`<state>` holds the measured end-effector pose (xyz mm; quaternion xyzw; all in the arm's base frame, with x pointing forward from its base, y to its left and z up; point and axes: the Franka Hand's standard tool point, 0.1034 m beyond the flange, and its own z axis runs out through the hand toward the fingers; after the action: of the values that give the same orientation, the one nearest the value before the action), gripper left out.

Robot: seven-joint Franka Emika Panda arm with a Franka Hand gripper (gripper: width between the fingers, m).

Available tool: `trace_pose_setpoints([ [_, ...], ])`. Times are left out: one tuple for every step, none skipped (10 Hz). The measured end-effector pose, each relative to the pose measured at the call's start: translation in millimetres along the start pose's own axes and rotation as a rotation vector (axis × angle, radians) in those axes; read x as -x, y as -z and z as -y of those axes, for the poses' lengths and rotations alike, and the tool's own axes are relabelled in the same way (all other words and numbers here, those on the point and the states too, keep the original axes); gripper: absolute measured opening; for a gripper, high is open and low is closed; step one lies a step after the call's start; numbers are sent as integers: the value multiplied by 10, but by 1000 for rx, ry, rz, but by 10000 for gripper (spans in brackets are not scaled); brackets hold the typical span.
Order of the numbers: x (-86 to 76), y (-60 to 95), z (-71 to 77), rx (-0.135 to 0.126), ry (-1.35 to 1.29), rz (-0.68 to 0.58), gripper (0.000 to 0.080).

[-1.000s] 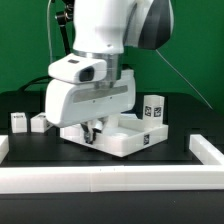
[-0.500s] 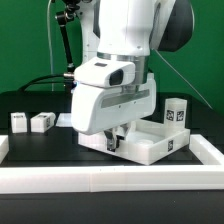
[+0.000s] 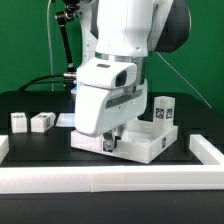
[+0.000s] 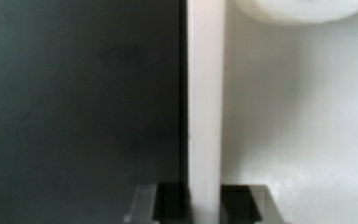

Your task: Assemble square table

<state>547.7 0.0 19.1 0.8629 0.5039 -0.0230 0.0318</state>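
Observation:
The white square table top (image 3: 145, 142) lies on the black table, under the arm. My gripper (image 3: 110, 141) is shut on the raised rim at its near edge. One white leg block (image 3: 163, 110) with a tag stands upright at the top's far right corner. Two more leg blocks (image 3: 19, 121) (image 3: 42, 122) sit apart at the exterior view's left. In the wrist view the rim (image 4: 202, 100) runs as a thin white strip between the dark fingers (image 4: 160, 203) of my gripper (image 4: 202, 205). A round corner socket (image 4: 311, 9) shows at the picture's edge.
A long white rail (image 3: 100, 178) borders the workspace in front, with a side rail running back at the exterior view's right. A black stand with cables (image 3: 64, 50) rises behind the arm on the left.
The arm has dragged the table top, with the upright leg block on it, toward the exterior view's right, then back slightly left. The grip on the rim stayed shut. The two loose leg blocks have not moved.

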Motion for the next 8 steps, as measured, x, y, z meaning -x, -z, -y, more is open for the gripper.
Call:
trace_pose_setpoints([
  [-147,23,-29,12,77,4,63],
  [-309,49,-61,25,155,9,63],
  [-438,79,-111,34,283,22,63],
  [-416,65,-124,36,318,25,63],
  [-380,54,-133,37,379,35,63],
  [-370,54,-140,39,408,41,63],
  [-349,50,-150,41,487,52,63],
  [-345,48,-157,42,545,61,63],
])
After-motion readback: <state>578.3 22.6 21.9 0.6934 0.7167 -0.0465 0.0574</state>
